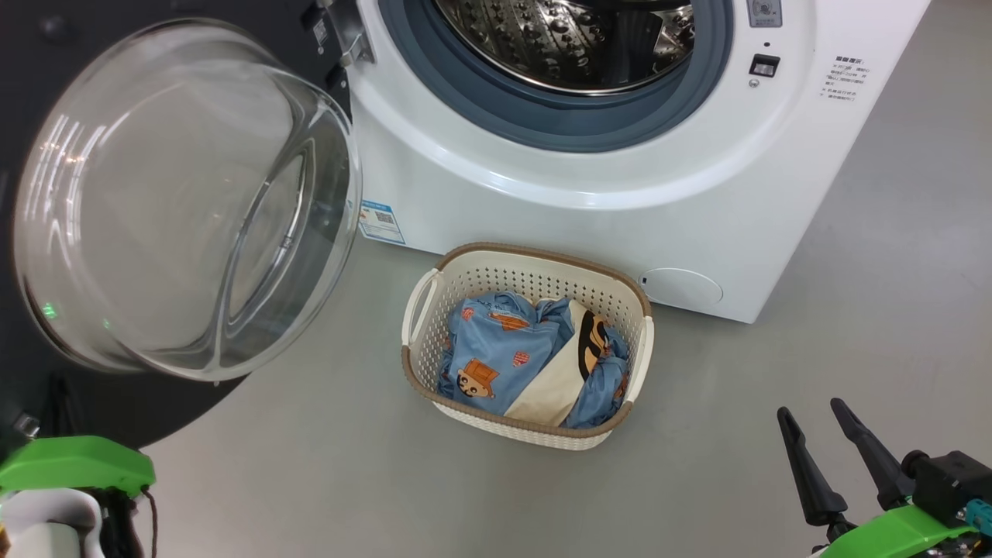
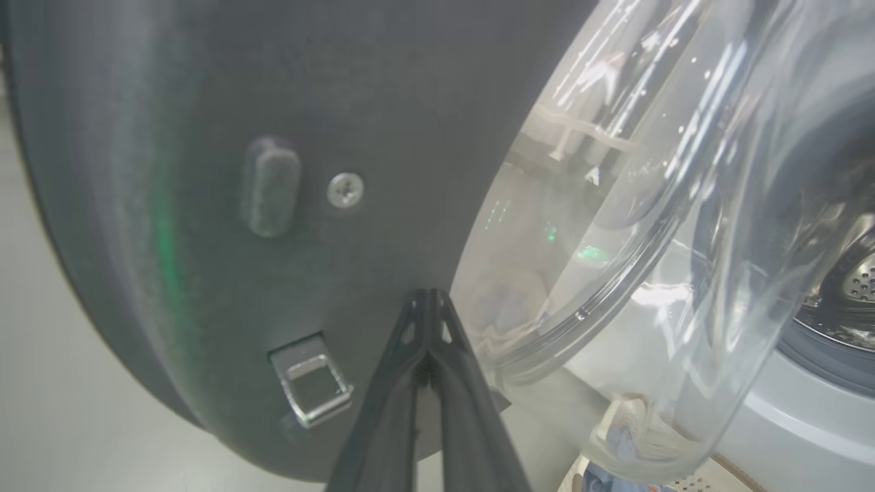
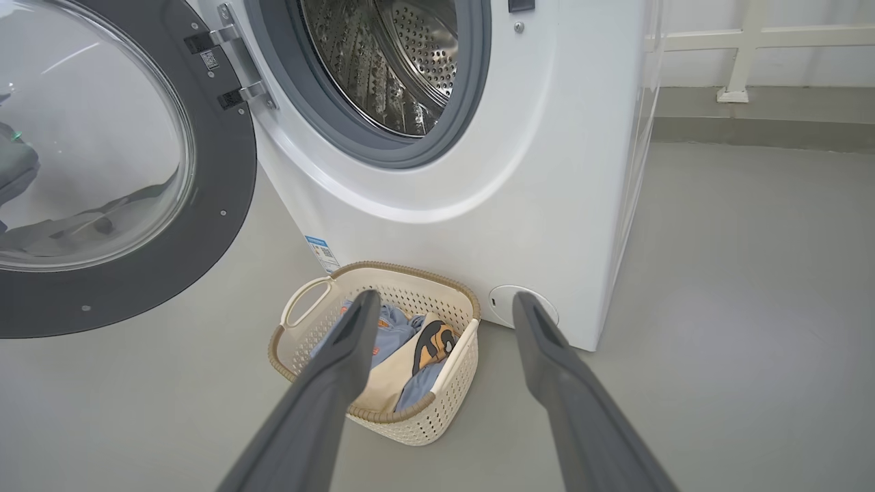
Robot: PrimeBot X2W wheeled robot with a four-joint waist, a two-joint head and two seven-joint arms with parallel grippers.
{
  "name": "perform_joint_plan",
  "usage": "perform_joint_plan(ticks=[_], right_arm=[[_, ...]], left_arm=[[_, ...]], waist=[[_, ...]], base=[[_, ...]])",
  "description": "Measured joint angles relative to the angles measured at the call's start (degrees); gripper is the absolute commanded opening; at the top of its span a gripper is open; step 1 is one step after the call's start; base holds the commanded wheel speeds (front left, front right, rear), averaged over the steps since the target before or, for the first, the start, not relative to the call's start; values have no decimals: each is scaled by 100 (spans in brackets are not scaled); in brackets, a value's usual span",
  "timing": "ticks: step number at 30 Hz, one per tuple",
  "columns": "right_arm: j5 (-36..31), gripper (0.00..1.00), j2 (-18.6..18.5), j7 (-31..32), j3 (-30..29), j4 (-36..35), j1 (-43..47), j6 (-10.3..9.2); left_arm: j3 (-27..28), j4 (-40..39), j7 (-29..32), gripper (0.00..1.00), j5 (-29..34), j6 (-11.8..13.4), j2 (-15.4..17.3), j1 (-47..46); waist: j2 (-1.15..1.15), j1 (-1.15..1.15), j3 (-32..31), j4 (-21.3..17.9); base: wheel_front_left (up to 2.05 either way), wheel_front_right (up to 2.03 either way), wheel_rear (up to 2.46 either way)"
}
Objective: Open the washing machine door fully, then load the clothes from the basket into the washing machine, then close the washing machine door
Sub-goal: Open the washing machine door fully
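Fingers (image 2: 389,410) of left gripper (image 2: 427,297) pressed shut, tips at glossy black ring of round glass washing machine door (image 1: 186,201), swung open left. Spread wide, empty: right gripper (image 1: 810,408), near right. Soft, lightweight blue printed clothes (image 1: 496,356) heaped in small cream perforated basket (image 1: 535,257) before white washing machine (image 1: 589,225); pinch a raised fold. Stiff rim around; open floor (image 1: 852,325) right.
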Motion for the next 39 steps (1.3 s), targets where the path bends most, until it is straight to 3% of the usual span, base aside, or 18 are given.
perform_joint_plan(ticks=[14, 39], right_arm=[[0, 100, -71, 0, 15, -26, -92, 0], [-34, 100, -216, 0, 87, -102, -211, 0]], left_arm=[[600, 365, -2, 0, 342, -102, 67, -337], [1368, 865, -3, 0, 782, -148, 549, -937]], waist=[[0, 0, 63, -28], [0, 0, 363, -150]], base=[[0, 0, 0], [0, 0, 0]])
